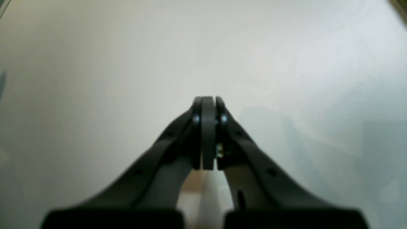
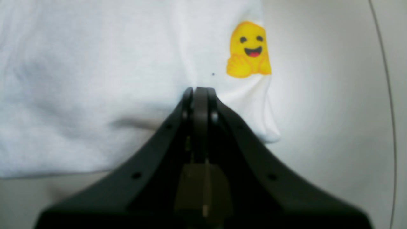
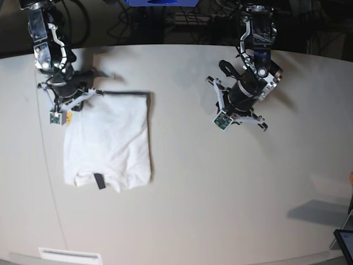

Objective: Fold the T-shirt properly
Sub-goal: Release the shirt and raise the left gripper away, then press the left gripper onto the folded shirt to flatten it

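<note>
The white T-shirt (image 3: 110, 138) lies folded into a narrow rectangle on the left of the table, a yellow print showing on top, with its dark neck tag (image 3: 100, 181) at the near edge. My right gripper (image 3: 77, 96) is at the shirt's far left corner. In the right wrist view this gripper (image 2: 200, 89) is shut, and its tips hover over the cloth (image 2: 95, 95) beside a yellow smiling-face print (image 2: 249, 49). My left gripper (image 3: 242, 105) hovers over bare table to the right, well away from the shirt. In its own view the left gripper (image 1: 208, 99) is shut with nothing in it.
The pale table (image 3: 220, 193) stretches between the two arms. A thin cable (image 2: 386, 79) runs along the table past the shirt's left side. A dark screen corner (image 3: 345, 240) sits at the near right edge, and a white strip (image 3: 69, 255) lies at the near left edge.
</note>
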You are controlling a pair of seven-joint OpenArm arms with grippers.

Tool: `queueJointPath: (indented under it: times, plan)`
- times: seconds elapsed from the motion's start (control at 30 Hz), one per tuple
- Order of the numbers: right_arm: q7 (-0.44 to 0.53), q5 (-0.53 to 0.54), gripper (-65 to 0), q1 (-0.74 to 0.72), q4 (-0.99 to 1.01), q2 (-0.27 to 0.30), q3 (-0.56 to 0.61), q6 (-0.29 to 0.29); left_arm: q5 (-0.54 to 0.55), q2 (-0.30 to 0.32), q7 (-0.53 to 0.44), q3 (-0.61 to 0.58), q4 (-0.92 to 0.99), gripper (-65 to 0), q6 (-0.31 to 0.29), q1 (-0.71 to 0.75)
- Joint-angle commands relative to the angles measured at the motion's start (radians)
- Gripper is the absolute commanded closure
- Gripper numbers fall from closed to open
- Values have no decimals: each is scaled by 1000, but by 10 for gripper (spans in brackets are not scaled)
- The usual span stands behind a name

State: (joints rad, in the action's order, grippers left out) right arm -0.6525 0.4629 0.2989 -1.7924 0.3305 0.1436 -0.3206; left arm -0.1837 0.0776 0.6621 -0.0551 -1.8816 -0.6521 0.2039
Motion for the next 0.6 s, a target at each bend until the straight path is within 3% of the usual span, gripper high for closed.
queueJointPath:
  times: [0.0,0.43,0.57]
  plan:
    - [12,-3,-1,-7,-39,5,-6,1,3,3,-20,1,-20,0,8,-10]
    - [18,-3,-1,29,-111,8,-5,1,13,-6,-20,-9,-39,0,8,-16]
    - [40,-5,0,-11,-183,32,-6,1,85,-54,-25,-41,-125,0,7,-34]
